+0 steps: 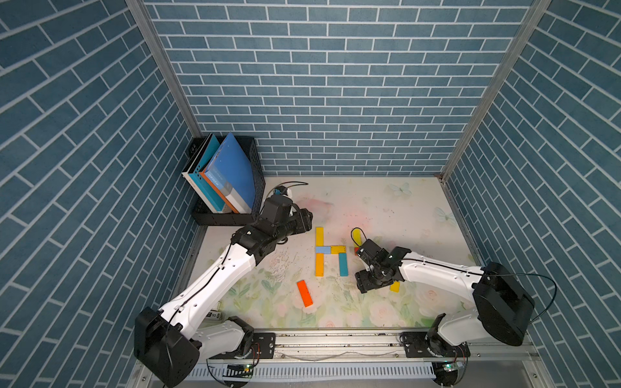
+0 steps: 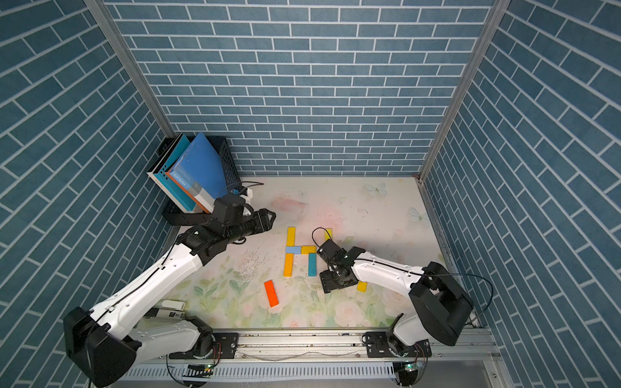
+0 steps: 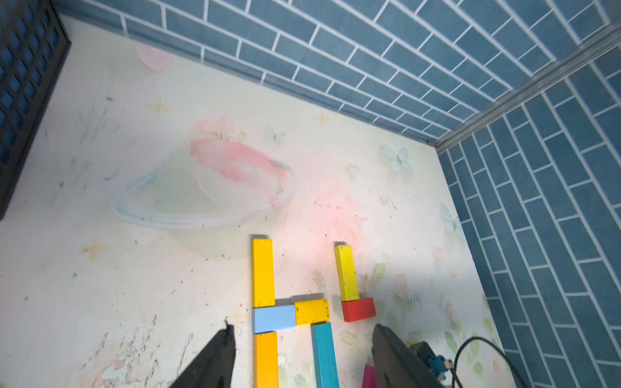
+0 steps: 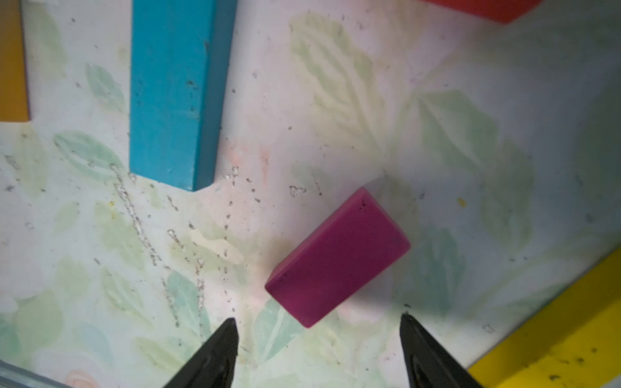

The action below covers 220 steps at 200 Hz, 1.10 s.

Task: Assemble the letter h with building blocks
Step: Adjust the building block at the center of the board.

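Right wrist view: right claw [image 4: 318,318] spread, empty, just short of the magenta block [image 4: 337,257] mid-counter [image 4: 336,100], beside the teal block [image 4: 171,90] — likely the reach; next it must straddle and pinch. Left claw [image 3: 303,325] spread.

We counted five touching blocks: yellow plank [image 3: 262,272], light blue block [image 3: 273,318], short yellow block [image 3: 312,311], amber plank [image 3: 265,359], teal plank [image 3: 324,355]; apart, tilted yellow plank [image 3: 346,272] touching red block [image 3: 358,309].
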Each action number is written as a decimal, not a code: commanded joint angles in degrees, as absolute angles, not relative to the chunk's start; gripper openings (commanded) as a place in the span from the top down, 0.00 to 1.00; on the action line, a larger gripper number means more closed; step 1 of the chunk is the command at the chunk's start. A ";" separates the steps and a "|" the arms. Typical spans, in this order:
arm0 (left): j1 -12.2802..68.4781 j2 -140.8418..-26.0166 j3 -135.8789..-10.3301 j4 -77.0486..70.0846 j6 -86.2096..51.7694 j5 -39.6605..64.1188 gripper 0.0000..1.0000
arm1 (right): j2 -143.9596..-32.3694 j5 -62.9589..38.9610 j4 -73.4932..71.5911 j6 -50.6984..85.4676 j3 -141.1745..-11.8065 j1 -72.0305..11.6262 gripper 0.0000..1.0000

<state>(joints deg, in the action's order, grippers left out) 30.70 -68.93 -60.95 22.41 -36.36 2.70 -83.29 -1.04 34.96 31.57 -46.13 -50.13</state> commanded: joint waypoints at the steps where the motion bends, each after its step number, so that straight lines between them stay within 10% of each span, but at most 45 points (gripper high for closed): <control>1: 30.09 -68.74 -59.97 22.07 -36.39 5.30 0.32 | -82.75 3.36 38.56 32.03 -45.53 -50.39 0.27; 132: 29.80 -70.42 -58.70 23.89 -34.68 5.90 0.39 | -88.92 3.29 35.15 32.70 -46.64 -51.32 0.47; 220: 29.59 -70.38 -58.18 24.08 -34.34 5.21 0.38 | -92.01 10.96 40.11 29.91 -51.63 -51.29 0.09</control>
<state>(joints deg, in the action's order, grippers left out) 30.00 -70.13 -59.11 23.33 -35.11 5.63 -88.05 6.59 36.32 31.05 -49.60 -51.27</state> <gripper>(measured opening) 0.619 0.905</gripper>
